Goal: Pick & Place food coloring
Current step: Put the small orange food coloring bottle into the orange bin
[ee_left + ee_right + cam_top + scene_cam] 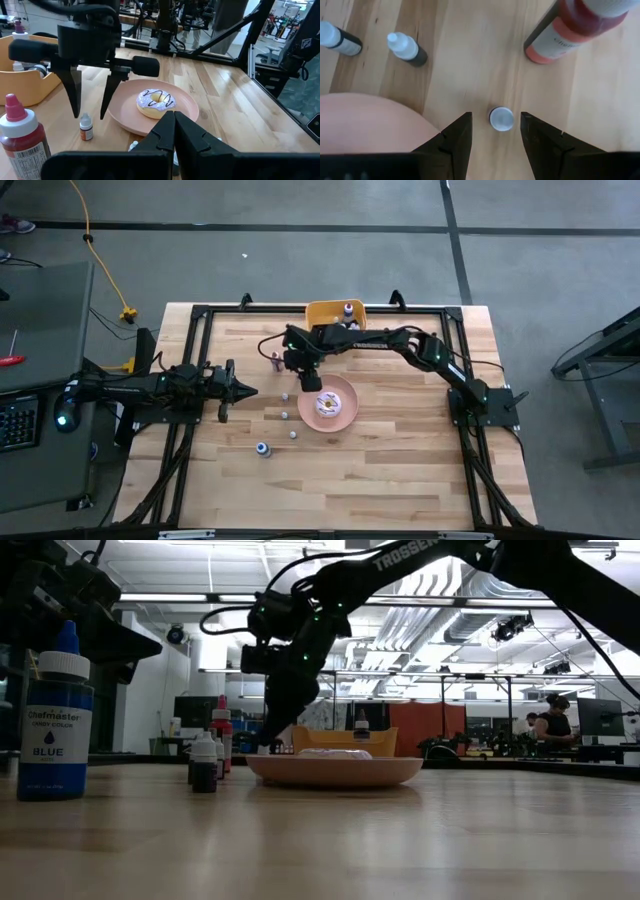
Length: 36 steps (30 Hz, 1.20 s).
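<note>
The food coloring is a scatter of tiny bottles on the wooden table. One whitish-capped small bottle (501, 119) stands upright just left of the pink plate (345, 392). My right gripper (495, 117) is open, pointing steeply down, with a finger on either side of the cap and not touching it; the left wrist view shows the same bottle (86, 126) below the fingers (75, 95). Two more small bottles (407, 48) (337, 40) and a red bottle (570, 25) stand nearby. A blue bottle (262, 448) stands nearer the front. My left gripper (240, 390) waits shut at the table's left.
The pink plate bears a white-and-pink doughnut (156, 102) right beside the right gripper. An orange bin (335, 313) with a bottle in it stands at the far edge. A black frame (200, 315) runs round the table top. People (550, 720) show in the room behind.
</note>
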{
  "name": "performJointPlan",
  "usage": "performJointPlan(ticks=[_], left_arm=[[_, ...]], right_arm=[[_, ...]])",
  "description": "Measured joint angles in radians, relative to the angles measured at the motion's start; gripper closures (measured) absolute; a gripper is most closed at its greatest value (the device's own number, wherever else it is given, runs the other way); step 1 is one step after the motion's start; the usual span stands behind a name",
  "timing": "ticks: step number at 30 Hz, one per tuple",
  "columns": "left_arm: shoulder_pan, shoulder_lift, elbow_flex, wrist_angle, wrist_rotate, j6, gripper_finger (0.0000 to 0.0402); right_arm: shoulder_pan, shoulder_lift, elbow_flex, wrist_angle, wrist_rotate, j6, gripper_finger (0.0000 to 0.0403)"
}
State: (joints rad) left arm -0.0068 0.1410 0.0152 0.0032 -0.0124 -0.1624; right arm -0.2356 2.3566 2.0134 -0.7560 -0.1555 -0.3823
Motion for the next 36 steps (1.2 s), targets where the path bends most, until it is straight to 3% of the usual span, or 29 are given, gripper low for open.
performJointPlan(ticks=[36], left_arm=[[0.000,0.000,0.000,-0.001,0.001,0.000,0.0401]], right_arm=[[-0.013,0.024,0.001,0.034,-0.017,0.035,0.0268]])
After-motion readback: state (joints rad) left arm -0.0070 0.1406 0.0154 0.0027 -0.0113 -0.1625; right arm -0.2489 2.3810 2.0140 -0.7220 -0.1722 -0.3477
